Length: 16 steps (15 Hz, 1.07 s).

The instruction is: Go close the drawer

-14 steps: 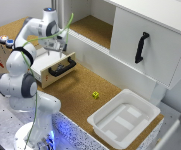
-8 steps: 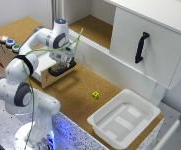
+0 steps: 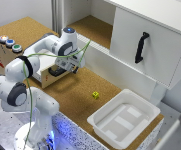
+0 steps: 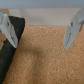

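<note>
The gripper (image 3: 76, 64) is hanging with its jaws spread, holding nothing, beside the drawer (image 3: 56, 76) jutting from the cork-topped box (image 3: 20, 35) near the tabletop's (image 3: 75, 97) edge; light and rigid, it is probably needing only a push on its wooden front.

- The claw (image 4: 42, 30) hangs with fingers (image 4: 74, 29) spread wide over the cork counter (image 4: 47, 60).
- A black object (image 4: 11, 42), blurred, sits at nine o'clock.
</note>
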Each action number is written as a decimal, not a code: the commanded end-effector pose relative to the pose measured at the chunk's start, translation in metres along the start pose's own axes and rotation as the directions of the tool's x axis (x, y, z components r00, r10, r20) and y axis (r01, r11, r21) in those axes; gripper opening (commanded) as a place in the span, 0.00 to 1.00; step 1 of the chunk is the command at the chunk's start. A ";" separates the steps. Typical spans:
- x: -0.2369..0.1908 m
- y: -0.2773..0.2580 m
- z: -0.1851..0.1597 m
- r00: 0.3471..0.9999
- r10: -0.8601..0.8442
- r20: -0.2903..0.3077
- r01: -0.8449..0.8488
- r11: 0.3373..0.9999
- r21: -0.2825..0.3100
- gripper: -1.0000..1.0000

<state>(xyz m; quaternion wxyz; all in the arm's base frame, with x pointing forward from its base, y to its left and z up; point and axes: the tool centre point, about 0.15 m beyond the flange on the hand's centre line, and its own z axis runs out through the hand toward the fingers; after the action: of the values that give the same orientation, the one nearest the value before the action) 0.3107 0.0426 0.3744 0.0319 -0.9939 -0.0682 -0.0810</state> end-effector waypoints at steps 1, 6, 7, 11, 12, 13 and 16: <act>0.017 -0.006 0.052 0.999 -0.032 0.044 0.030 0.998 0.046 0.00; 0.023 -0.015 0.063 1.000 -0.008 0.028 0.006 0.997 0.082 0.00; 0.026 -0.019 0.064 1.000 -0.009 0.022 0.007 0.996 0.090 0.00; 0.037 -0.036 0.067 0.999 -0.027 0.031 0.023 0.995 0.101 0.00; 0.038 -0.042 0.069 0.999 -0.035 0.040 0.031 0.995 0.098 0.00; 0.040 -0.048 0.072 0.998 -0.043 0.043 0.039 0.994 0.099 0.00; 0.049 -0.069 0.074 0.997 -0.060 0.042 0.056 0.994 0.091 0.00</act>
<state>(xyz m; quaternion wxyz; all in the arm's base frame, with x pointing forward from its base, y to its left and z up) 0.3369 0.0847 0.3238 0.0762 -0.9906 -0.0865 -0.0741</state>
